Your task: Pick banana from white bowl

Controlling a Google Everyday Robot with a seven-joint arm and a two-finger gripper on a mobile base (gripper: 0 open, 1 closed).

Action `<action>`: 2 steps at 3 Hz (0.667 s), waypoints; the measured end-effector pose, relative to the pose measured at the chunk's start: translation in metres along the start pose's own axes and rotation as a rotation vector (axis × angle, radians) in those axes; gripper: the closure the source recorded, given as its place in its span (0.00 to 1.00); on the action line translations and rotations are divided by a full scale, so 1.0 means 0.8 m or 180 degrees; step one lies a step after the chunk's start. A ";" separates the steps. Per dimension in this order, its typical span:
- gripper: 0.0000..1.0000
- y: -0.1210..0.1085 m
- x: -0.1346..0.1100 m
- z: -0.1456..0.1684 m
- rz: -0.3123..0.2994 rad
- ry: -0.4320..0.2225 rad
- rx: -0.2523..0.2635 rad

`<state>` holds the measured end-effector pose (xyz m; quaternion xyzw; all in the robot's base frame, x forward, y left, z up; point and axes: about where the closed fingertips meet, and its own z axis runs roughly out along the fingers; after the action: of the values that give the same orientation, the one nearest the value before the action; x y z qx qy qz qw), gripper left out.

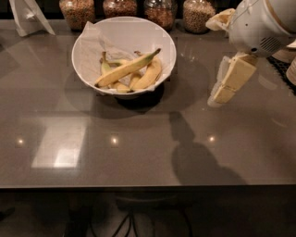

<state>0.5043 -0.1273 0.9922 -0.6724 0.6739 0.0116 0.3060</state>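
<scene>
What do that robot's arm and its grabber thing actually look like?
The gripper, at the right of the view, is blocky and pale cream-yellow, narrowing toward its lower end. It hangs from the arm, a rounded, glossy white housing with a small slotted grey vent and a tan band. No cables or markings show.

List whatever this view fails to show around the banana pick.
Camera view, all of it:
the gripper, hanging right of the white bowl: its arm is cut off by the top and right edges.
the shorter bananas: partly hidden under the banana; their count is unclear.
the glass jars: tops cut off by the top edge.
</scene>
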 end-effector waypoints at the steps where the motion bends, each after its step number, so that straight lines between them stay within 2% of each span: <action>1: 0.00 -0.019 -0.055 0.045 -0.0416 -0.0147 -0.0031; 2: 0.00 -0.036 -0.096 0.085 -0.0719 -0.0224 -0.0048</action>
<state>0.5502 -0.0319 0.9811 -0.7455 0.5826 0.0057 0.3237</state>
